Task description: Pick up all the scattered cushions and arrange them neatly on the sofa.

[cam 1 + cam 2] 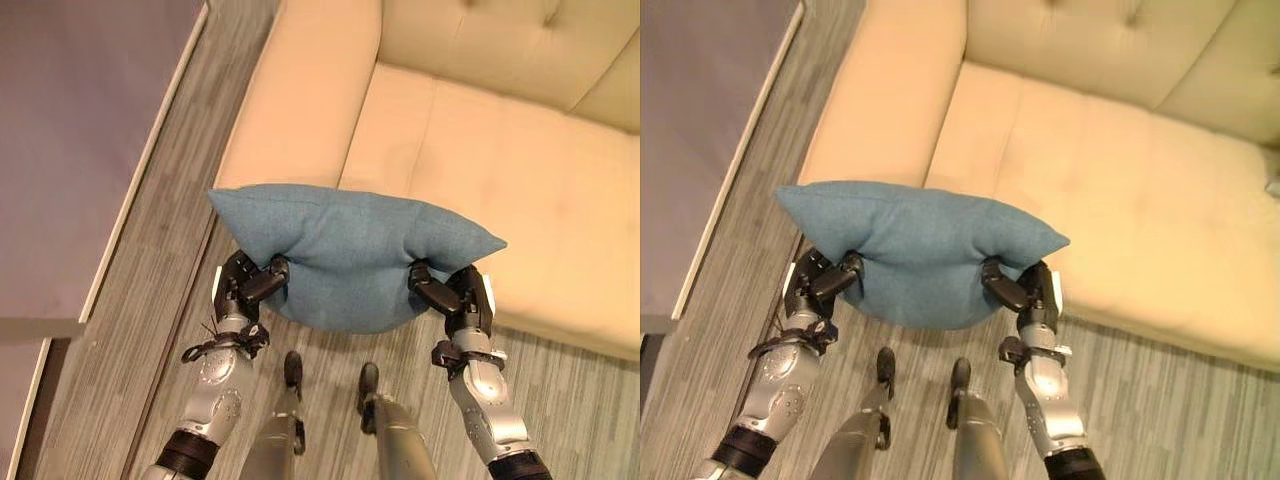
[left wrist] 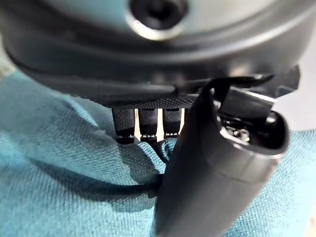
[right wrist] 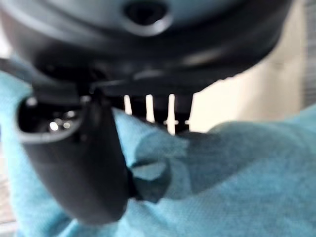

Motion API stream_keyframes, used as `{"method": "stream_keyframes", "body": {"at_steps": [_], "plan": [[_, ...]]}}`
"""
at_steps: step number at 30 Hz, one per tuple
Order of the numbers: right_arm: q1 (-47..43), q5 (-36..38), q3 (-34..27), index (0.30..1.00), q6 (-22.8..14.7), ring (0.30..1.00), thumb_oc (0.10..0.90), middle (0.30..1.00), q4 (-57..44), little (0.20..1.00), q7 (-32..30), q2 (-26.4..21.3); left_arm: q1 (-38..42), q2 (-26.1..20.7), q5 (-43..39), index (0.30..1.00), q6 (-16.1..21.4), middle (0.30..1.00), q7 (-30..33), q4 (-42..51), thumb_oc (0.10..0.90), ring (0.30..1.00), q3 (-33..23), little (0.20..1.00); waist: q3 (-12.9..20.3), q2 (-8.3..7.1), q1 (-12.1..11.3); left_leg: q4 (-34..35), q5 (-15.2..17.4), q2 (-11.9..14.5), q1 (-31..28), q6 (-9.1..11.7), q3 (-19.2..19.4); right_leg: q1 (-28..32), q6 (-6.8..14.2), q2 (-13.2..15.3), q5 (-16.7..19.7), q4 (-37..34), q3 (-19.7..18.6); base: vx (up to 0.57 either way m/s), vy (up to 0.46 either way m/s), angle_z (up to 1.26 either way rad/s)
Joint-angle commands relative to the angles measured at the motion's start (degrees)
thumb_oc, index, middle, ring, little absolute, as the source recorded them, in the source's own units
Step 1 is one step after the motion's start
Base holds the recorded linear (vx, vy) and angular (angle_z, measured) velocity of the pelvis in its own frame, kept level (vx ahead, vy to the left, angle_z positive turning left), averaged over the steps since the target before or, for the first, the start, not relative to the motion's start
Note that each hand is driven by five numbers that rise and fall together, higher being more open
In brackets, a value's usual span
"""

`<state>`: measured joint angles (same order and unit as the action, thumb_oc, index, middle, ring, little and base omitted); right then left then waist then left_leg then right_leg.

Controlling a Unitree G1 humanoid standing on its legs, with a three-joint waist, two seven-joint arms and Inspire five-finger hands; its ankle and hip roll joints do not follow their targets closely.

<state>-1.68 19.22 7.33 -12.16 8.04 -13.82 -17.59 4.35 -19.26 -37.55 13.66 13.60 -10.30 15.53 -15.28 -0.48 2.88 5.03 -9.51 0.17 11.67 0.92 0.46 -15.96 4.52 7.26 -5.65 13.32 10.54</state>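
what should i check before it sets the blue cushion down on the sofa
1. Left hand grip: fingers and thumb pinch the blue cushion at its lower left. ok
2. Right hand grip: pinches the lower right side. ok
3. Cushion clear of the floor: held up between both hands. ok
4. Landing spot: the sofa seat cushions ahead look bare. ok
5. Cushion position: hangs at the sofa's front edge, near the armrest, not yet over the seat. not ok
6. Grip firmness for the carry: cannot tell
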Motion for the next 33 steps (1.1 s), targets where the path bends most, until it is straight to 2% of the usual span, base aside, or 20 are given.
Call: {"method": "stream_keyframes", "body": {"at_steps": [1, 4, 9, 13, 15, 16, 17, 20, 21, 22, 24, 25, 28, 32, 33], "plan": [[-2.4, -3.3, 1.8, 0.300, -5.5, 0.300, 0.400, 0.300, -9.5, 0.300, 4.8, 0.3, 1.7, 0.9, 5.9, 0.300, 4.6, 0.300, -7.3, 6.7, 0.400, 0.300, 2.8, 0.300, 10.1, -1.16, 0.1, -2.3, 9.6, -1.0, -4.2, 2.1, 0.0, 6.7, 5.5, 2.2, 7.4, -11.1, 1.8, 0.09, 0.003, -0.09], [0.0, -4.4, 1.1, 0.300, -4.4, 0.300, 0.400, 0.300, -9.7, 0.300, 6.0, -0.1, -1.9, 1.0, 5.8, 0.300, 3.6, 0.300, -8.2, 6.8, 0.400, 0.300, 1.9, 0.300, 12.5, -1.18, 0.1, -1.0, 10.9, -1.1, -9.6, 1.7, 1.2, 11.6, 5.5, 1.5, 6.9, -13.0, 1.0, 0.14, 0.027, -0.09], [3.1, -5.7, 0.4, 0.300, -3.2, 0.300, 0.400, 0.300, -9.2, 0.300, 6.9, 0.0, -5.0, 0.7, 8.4, 0.300, 2.0, 0.300, -8.8, 5.6, 0.400, 0.300, 1.9, 0.300, 13.7, -1.10, 0.1, -0.7, 12.8, -1.4, -13.9, 0.7, 2.6, 15.1, 5.9, 1.2, 7.1, -14.6, -1.0, 0.08, 0.039, -0.26], [5.7, -8.3, -0.7, 0.300, -2.4, 0.300, 0.400, 0.300, -9.2, 0.300, 7.3, 0.5, -5.9, 0.6, 10.5, 0.300, 0.9, 0.300, -9.7, 4.2, 0.400, 0.300, 3.0, 0.300, 12.4, -0.60, 1.2, -0.9, 13.4, -2.3, -14.5, -0.7, 4.5, 13.4, 7.3, 1.7, 8.8, -13.5, -4.8, -0.03, 0.109, -0.50], [5.9, -8.2, -0.8, 0.300, -2.4, 0.300, 0.400, 0.300, -9.0, 0.300, 7.4, 0.7, -5.9, 0.4, 10.6, 0.300, 0.8, 0.300, -9.8, 4.2, 0.400, 0.300, 3.1, 0.300, 12.2, -0.58, 1.2, -1.0, 13.4, -2.3, -14.3, -0.9, 5.0, 12.8, 7.7, 1.7, 9.0, -13.0, -5.3, -0.08, 0.074, -0.74], [5.5, -8.1, -0.3, 0.300, -2.4, 0.300, 0.400, 0.300, -8.6, 0.300, 7.4, 1.2, -5.6, -0.1, 11.1, 0.300, 0.6, 0.300, -9.7, 4.4, 0.400, 0.300, 2.9, 0.300, 10.9, -0.48, 1.0, -1.9, 13.6, -2.0, -13.7, -1.6, 6.9, 10.5, 7.9, 1.5, 8.7, -9.5, -5.3, -0.10, 0.059, -0.68], [5.5, -8.1, -0.3, 0.300, -2.4, 0.300, 0.400, 0.300, -8.6, 0.300, 7.4, 1.2, -5.6, -0.1, 11.1, 0.300, 0.6, 0.300, -9.7, 4.4, 0.400, 0.300, 2.9, 0.300, 10.9, -0.49, 0.9, -1.9, 13.6, -2.0, -13.7, -1.6, 7.0, 10.4, 7.9, 1.5, 8.7, -9.3, -5.4, -0.13, 0.034, -0.83], [4.9, -7.8, 0.3, 0.300, -2.6, 0.300, 0.400, 0.300, -8.6, 0.300, 8.1, 1.3, -5.2, -0.9, 11.4, 0.300, 0.6, 0.300, -10.1, 4.4, 0.400, 0.300, 2.4, 0.300, 9.9, -0.57, 0.0, -3.0, 13.8, -1.0, -13.3, -1.8, 8.9, 9.3, 7.0, 2.0, 7.1, -5.1, 0.4, -0.10, -0.029, -1.04], [4.6, -8.2, 0.6, 0.300, -2.7, 0.300, 0.400, 0.300, -8.4, 0.300, 8.5, 1.1, -5.2, -0.8, 11.4, 0.300, 0.6, 0.300, -10.3, 4.3, 0.400, 0.300, 2.0, 0.300, 9.7, -1.07, -0.6, -3.8, 13.9, -0.7, -13.0, -1.6, 10.3, 9.9, 6.5, 2.1, 5.8, -4.4, 4.8, -0.09, -0.082, -0.75], [4.4, -8.3, 0.7, 0.300, -2.7, 0.300, 0.400, 0.300, -8.4, 0.300, 8.4, 1.1, -5.5, -0.7, 11.3, 0.300, 0.5, 0.300, -10.4, 4.4, 0.400, 0.300, 1.8, 0.300, 9.9, -1.36, -0.9, -4.0, 13.9, -0.5, -13.0, -1.5, 11.2, 10.7, 6.2, 2.5, 5.8, -5.3, 7.2, -0.07, -0.067, -0.63], [4.5, -8.3, 0.7, 0.300, -2.7, 0.300, 0.400, 0.300, -8.5, 0.300, 8.4, 1.2, -5.9, -0.4, 11.3, 0.300, 0.5, 0.300, -10.4, 4.4, 0.400, 0.300, 1.8, 0.300, 10.1, -1.65, -1.4, -4.2, 13.9, -0.4, -13.0, -1.3, 11.8, 11.5, 5.8, 2.5, 5.4, -6.5, 8.7, 0.00, -0.164, -0.38], [4.4, -8.4, 0.5, 0.300, -2.7, 0.300, 0.400, 0.300, -9.0, 0.300, 8.3, 0.5, -6.5, 0.3, 11.0, 0.300, 0.2, 0.300, -11.0, 3.9, 0.400, 0.300, 1.8, 0.300, 10.6, -2.10, -1.4, -5.5, 14.0, 0.3, -12.9, -0.4, 11.8, 13.8, 5.0, 0.7, 4.5, -9.8, 7.6, 0.02, -0.241, -0.22], [4.6, -8.3, 0.0, 0.300, -2.8, 0.300, 0.400, 0.300, -9.3, 0.300, 7.7, -0.1, -6.4, 1.0, 10.2, 0.300, 0.1, 0.300, -10.7, 3.5, 0.400, 0.300, 1.9, 0.300, 10.5, -1.84, -1.2, -6.7, 13.8, 1.1, -12.3, 0.4, 11.6, 14.4, 4.3, 0.0, 4.3, -10.8, 7.1, 0.01, -0.189, 0.01], [4.8, -8.0, -0.4, 0.300, -2.8, 0.300, 0.400, 0.300, -10.3, 0.300, 7.0, -1.8, -6.2, 2.5, 8.9, 0.300, -0.1, 0.300, -10.3, 3.3, 0.400, 0.300, 3.1, 0.300, 9.1, -1.70, -0.3, -16.6, 15.1, 4.3, -8.5, 2.4, 10.1, 17.0, 2.0, -1.5, 3.1, -13.1, 7.6, 0.01, -0.183, 0.26], [4.8, -8.0, -0.4, 0.300, -2.8, 0.300, 0.400, 0.300, -10.3, 0.300, 7.0, -1.8, -6.2, 2.5, 8.9, 0.300, -0.1, 0.300, -10.3, 3.3, 0.400, 0.300, 3.1, 0.300, 9.1, -1.68, -0.3, -16.6, 15.1, 4.3, -8.5, 2.4, 10.1, 17.0, 2.0, -1.5, 3.1, -13.1, 7.6, 0.06, -0.133, 0.23]]}}
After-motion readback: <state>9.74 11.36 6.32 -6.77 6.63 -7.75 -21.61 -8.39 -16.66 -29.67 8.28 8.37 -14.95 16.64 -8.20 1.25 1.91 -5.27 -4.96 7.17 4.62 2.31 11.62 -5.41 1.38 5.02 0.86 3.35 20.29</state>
